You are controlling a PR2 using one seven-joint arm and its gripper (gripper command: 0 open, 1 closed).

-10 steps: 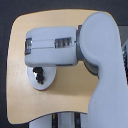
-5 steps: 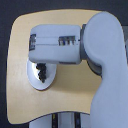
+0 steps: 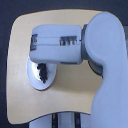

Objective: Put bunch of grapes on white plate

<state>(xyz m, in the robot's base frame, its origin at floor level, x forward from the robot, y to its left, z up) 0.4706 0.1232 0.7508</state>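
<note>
From the exterior view I see the arm (image 3: 75, 42) reaching over the wooden table (image 3: 70, 100). Bunch of grapes (image 3: 43, 71) lies on the white plate (image 3: 35, 80), near the view's left. Gripper is hidden under the arm, so I can't tell if it's apart or together.

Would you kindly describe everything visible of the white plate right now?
The white plate is round, glossy and pale, lying flat on the tan table towards the exterior view's left. Only its lower and left parts show; the robot arm overhangs and hides its upper portion. The dark bunch of grapes shows over its centre, apparently lying on it. Whether the gripper touches the plate cannot be told.
</note>
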